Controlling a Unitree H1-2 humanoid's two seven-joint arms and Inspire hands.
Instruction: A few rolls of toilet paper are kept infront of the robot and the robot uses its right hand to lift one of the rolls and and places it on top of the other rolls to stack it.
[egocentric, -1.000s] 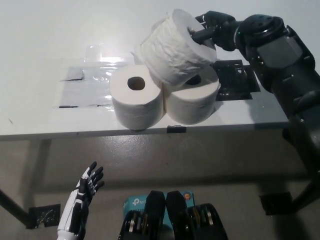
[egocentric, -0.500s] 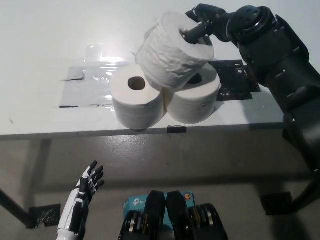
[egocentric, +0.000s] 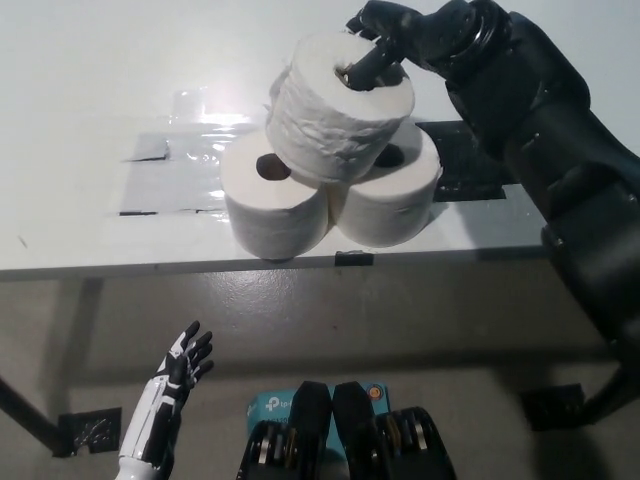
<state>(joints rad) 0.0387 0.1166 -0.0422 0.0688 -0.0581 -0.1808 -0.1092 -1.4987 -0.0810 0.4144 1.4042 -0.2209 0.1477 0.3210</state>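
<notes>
We count three rolls at upper centre: two on the white counter, a third atop them, right hand fingers gripping its core. Left hand hangs lower left, fingers apart.

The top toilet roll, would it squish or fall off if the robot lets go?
The top roll looks soft; its wrinkly paper would probably dent. It seems light, since the right hand holds it just by the core hole. Resting across the left roll and right roll, it might wobble or roll off.
</notes>
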